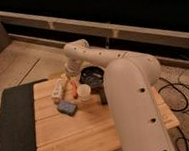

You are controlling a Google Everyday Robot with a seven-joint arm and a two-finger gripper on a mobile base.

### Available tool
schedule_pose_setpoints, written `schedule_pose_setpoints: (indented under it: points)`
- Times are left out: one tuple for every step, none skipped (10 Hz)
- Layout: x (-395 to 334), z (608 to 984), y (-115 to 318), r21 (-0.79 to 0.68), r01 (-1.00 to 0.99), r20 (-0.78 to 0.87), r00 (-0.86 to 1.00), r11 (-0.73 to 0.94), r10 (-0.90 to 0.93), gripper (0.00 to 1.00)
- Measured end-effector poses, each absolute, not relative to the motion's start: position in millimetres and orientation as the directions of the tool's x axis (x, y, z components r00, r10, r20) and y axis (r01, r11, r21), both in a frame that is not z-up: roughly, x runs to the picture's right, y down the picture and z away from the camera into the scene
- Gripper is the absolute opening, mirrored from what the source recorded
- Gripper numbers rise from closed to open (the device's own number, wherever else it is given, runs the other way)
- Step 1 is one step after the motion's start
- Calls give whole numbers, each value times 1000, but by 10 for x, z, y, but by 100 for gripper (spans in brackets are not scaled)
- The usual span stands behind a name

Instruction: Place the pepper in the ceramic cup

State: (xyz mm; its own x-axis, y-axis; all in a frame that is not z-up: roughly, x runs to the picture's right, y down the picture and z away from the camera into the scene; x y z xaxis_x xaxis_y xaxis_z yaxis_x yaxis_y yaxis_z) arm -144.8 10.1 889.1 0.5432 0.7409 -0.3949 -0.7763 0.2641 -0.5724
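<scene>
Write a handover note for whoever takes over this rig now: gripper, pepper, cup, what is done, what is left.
The gripper is low over the wooden table, right above the pepper, between the white button bar and the dark bowl.
The pepper is beside the ceramic cup, outside it; whether it is held is unclear.
The ceramic cup stands upright by the dark bowl.
Done: approach. Left: pepper into the ceramic cup.

Warm, dim light; dark background; gripper (70, 82) shadowed just beside the ceramic cup (84, 93).
</scene>
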Motion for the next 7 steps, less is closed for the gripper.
schedule_pose_setpoints:
  points:
    - [-1457, 8939, 120, -580, -769, -396, 556, 271, 731, 65]
    - [-1448, 8968, 116, -576, -769, -398, 561, 278, 726, 65]
    - [-1447, 8968, 117, -576, -769, -398, 561, 278, 726, 65]
    - [-1438, 8969, 115, -575, -770, -398, 560, 278, 726, 65]
    - [-1435, 8970, 116, -575, -770, -399, 560, 278, 726, 65]
    - [-1440, 8969, 114, -575, -769, -396, 561, 280, 727, 65]
    - [-1446, 8971, 103, -581, -762, -382, 565, 286, 731, 65]
